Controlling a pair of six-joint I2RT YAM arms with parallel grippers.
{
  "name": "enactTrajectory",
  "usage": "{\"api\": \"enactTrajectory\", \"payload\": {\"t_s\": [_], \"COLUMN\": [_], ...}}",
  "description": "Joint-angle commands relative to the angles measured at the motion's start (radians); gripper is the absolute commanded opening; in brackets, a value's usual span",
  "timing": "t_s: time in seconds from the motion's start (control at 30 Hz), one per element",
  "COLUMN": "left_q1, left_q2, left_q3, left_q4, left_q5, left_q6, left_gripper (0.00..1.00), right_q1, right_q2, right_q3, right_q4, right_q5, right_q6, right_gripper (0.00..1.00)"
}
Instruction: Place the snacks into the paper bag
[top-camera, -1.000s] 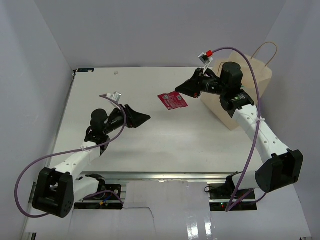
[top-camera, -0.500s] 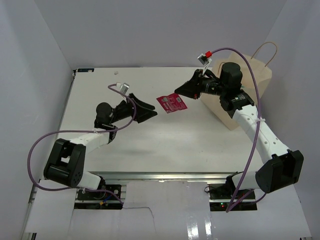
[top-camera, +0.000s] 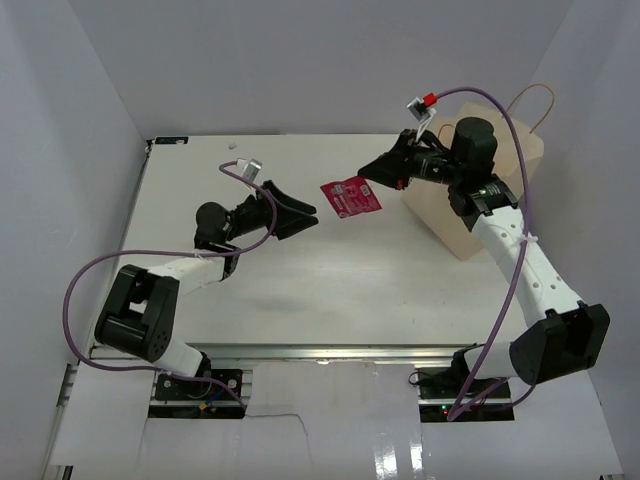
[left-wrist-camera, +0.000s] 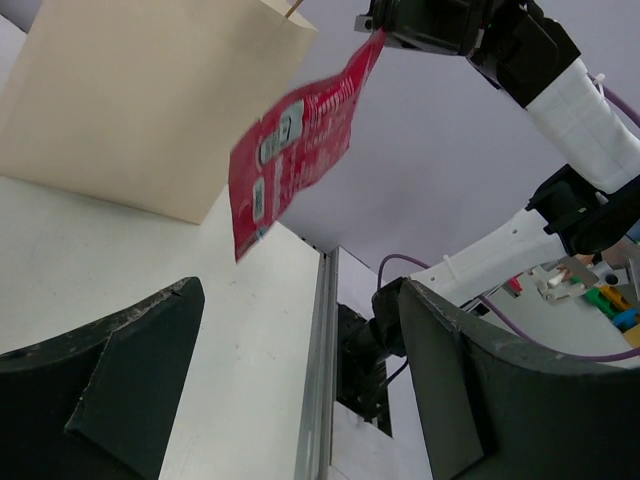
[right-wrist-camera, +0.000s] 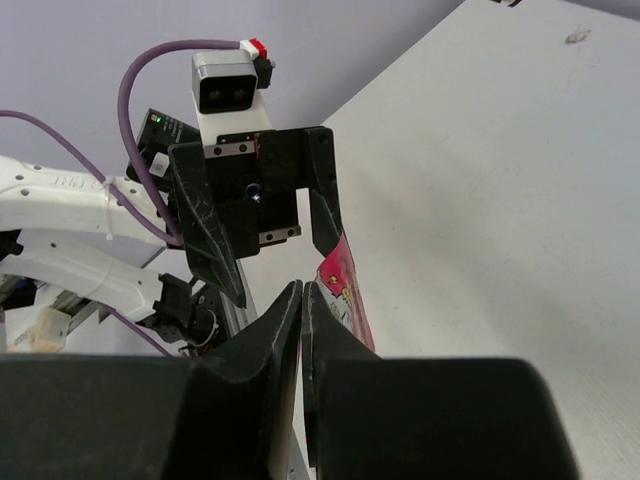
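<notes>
Pale walls boxed in the white table (top-camera: 300, 290), and all the action sat above its middle. Your right gripper (top-camera: 370, 179) was pinched onto one corner of the red packet (top-camera: 349, 196), carrying it clear of the surface. From that pinched corner the packet's long axis ran away from the fingers and slanted down toward your left gripper (top-camera: 305, 218). Your left gripper pointed straight at the packet's free end from just beside it, with its jaws spread wide and nothing between them.

What mattered for the next move was that the bag (top-camera: 445, 215) stood on the far right of the table, behind the right wrist. That was the opposite way from where the packet pointed. Your right arm was much the nearer to the bag, while your left would have had to reach across the whole table. So the drop looked like a job for the right arm alone. It would have needed to draw back and swing the dangling end round over the bag's mouth. The top view did not show that opening plainly.
</notes>
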Motion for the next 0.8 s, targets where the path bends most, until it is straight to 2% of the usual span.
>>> {"api": "enactTrajectory", "payload": {"t_s": [0.0,0.07,0.17,0.2,0.27,0.4,0.57,0.77], "left_q1": [-0.004,-0.004,-0.004,-0.004,-0.004,-0.003,-0.003,-0.003], "left_q2": [-0.070,-0.107,-0.148,-0.171,-0.194,-0.260,-0.320,-0.288], "left_q3": [0.001,-0.003,-0.006,-0.010,-0.025,-0.072,-0.095,-0.085], "left_q4": [-0.024,-0.089,-0.286,-0.370,-0.470,-0.552,-0.589,-0.595], "left_q5": [-0.020,-0.035,-0.064,-0.081,-0.113,-0.184,-0.205,-0.186], "left_q6": [0.041,0.075,0.171,0.197,0.250,0.305,0.351,0.374], "left_gripper": [0.89,0.89,0.85,0.80,0.79,0.84,0.89,0.90], "right_q1": [-0.029,-0.055,-0.107,-0.123,-0.172,-0.250,-0.356,-0.359], "right_q2": [-0.025,-0.025,-0.019,-0.016,-0.011,0.010,0.036,0.024], "right_q3": [0.111,0.140,0.196,0.222,0.249,0.319,0.422,0.373], "right_q4": [0.015,-0.024,-0.033,-0.034,-0.036,-0.034,-0.034,-0.085], "right_q5": [-0.027,-0.030,-0.042,-0.050,-0.059,-0.068,-0.067,-0.070], "right_q6": [-0.033,-0.040,-0.043,-0.041,-0.040,-0.032,-0.023,-0.049], "right_gripper": [0.08,0.08,0.08,0.08,0.08,0.08,0.08,0.08]}}
